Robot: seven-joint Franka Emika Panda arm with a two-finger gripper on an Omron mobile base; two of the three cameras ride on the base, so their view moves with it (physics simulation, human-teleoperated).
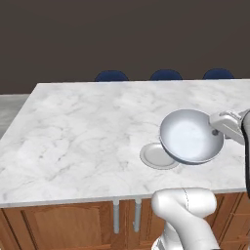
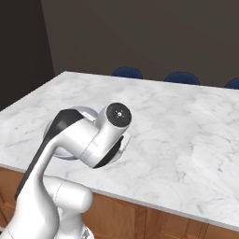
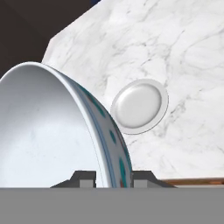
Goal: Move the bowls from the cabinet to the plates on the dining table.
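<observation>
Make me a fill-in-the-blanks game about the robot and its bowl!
1. The gripper pinches the rim of the ___ bowl.
2. The bowl hangs above the marble dining table, not yet on the ___.
3. Behind the table stand three chairs coloured ___.

Missing words: white; plate; blue

Even, soft light falls from above on the marble table (image 1: 88,127), which reads bright and clean, while the wall behind its far edge stays dim and brown. Shadows are faint: a thin dark rim under the plate (image 1: 155,157) near the table's front edge. The bowl (image 1: 191,135) shows a pale sheen inside, with no hard glare. All three pictures are sharp and rendered, without blur or bending at the edges. In the hand view the bowl's inside (image 3: 43,131) looks smooth, bluish-white.
</observation>
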